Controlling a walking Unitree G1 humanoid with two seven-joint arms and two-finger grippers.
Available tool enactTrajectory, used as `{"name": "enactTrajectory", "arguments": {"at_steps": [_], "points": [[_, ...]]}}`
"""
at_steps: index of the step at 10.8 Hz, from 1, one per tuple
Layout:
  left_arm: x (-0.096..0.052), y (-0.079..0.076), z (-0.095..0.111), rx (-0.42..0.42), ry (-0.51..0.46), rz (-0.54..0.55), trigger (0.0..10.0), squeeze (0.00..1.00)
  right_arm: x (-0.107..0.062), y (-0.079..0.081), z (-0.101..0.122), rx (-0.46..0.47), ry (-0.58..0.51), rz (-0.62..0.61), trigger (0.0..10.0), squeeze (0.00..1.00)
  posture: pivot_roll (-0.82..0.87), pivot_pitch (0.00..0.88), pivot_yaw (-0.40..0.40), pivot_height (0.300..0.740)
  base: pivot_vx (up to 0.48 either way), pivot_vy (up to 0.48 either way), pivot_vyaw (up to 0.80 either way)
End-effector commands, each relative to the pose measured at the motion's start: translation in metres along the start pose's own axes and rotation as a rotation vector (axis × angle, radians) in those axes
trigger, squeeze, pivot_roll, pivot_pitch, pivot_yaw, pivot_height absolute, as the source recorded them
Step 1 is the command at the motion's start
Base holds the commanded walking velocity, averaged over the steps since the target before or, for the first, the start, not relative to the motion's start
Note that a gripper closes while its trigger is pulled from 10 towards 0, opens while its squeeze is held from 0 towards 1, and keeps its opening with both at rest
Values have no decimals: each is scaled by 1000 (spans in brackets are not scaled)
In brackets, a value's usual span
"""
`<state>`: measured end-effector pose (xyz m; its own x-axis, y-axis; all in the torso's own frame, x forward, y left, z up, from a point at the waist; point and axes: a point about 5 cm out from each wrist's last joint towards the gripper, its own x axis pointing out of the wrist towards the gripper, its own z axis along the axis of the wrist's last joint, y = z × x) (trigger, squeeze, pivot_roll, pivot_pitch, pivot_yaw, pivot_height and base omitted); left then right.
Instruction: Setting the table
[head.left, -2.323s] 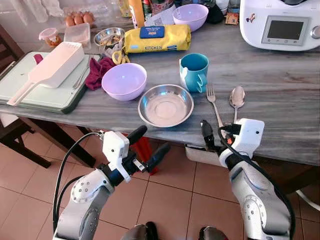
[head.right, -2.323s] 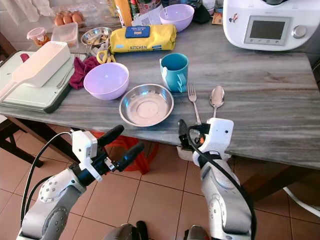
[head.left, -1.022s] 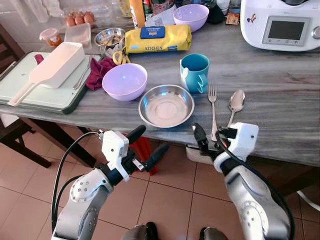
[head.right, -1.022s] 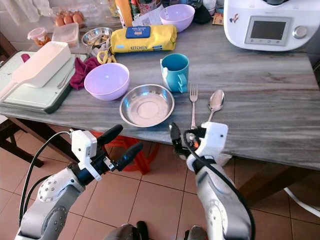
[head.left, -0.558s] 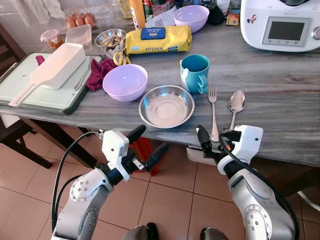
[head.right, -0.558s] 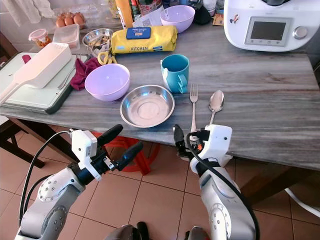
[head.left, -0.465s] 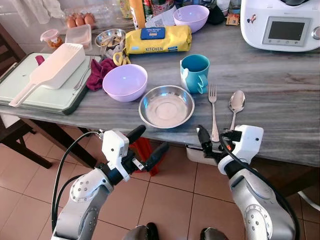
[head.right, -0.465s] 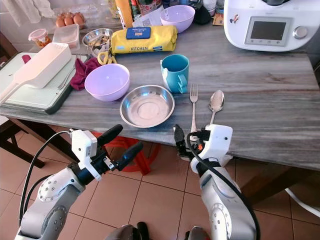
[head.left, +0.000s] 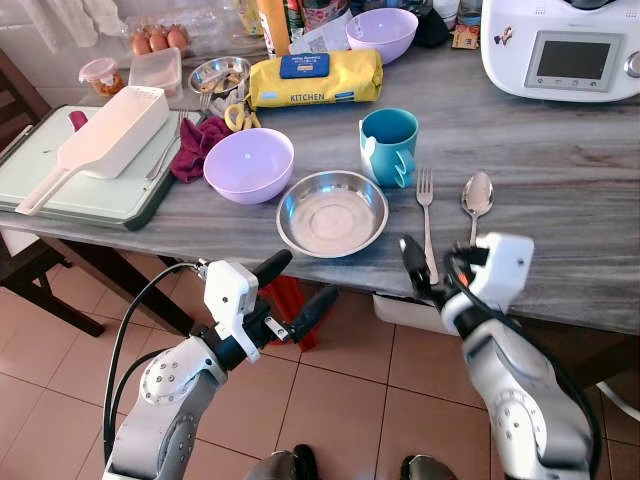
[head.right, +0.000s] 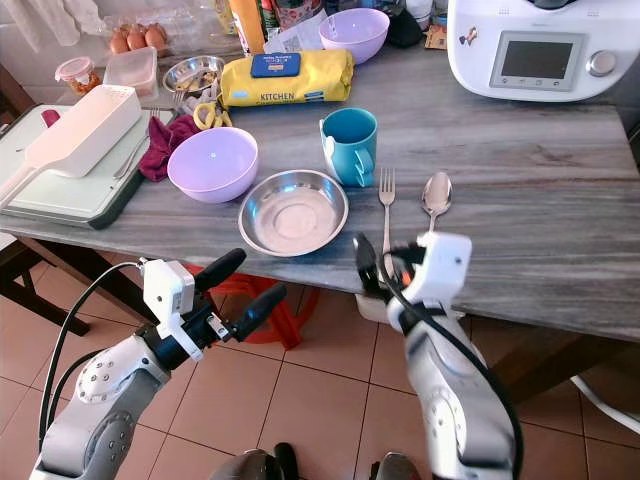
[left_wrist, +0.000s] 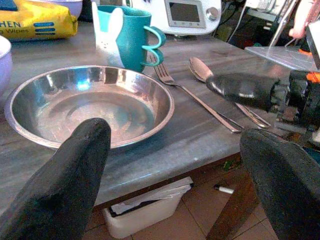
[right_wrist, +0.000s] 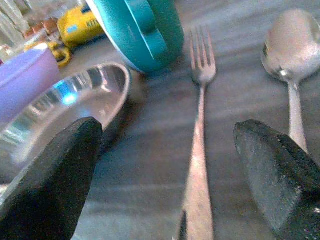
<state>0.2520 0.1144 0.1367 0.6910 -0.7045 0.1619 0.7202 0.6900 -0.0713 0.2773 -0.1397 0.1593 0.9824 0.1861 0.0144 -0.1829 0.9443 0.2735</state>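
Note:
A steel bowl (head.left: 332, 212) sits near the table's front edge, with a teal mug (head.left: 388, 145) just behind it. A fork (head.left: 427, 220) and a spoon (head.left: 476, 200) lie side by side to the right of the bowl. My right gripper (head.left: 435, 268) hovers at the table edge over the fork's handle end. It is open, and in the right wrist view the fork (right_wrist: 199, 150) runs between its fingers. My left gripper (head.left: 295, 285) hangs open and empty in front of the table edge, pointing at the steel bowl (left_wrist: 85, 105).
A lilac bowl (head.left: 248, 163) stands left of the steel bowl. A green tray (head.left: 80, 185) holds a white scoop. Further back are a yellow wipes pack (head.left: 315, 77), a second lilac bowl (head.left: 380, 30) and a white kitchen appliance (head.left: 560, 45). A white bin (head.left: 405, 312) sits under the table.
My right gripper has risen a little and shifted right, up to the fork's handle at the table edge. The left arm has stayed put.

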Motion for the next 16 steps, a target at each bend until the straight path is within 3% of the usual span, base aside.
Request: {"name": "enactTrajectory", "arguments": {"at_steps": [1,6,16], "points": [[-3,2,0,19,13,8,10000,0,2,9,-1,3,1,29,10000,0,-65,180,157,740,0,0,0],[-2,3,1,23,10,11,10000,0,8,16,-11,21,39,19,10000,0,-64,181,154,740,0,0,0],[-2,3,1,23,10,11,10000,0,8,16,-11,21,39,19,10000,0,-64,181,154,740,0,0,0]]}}
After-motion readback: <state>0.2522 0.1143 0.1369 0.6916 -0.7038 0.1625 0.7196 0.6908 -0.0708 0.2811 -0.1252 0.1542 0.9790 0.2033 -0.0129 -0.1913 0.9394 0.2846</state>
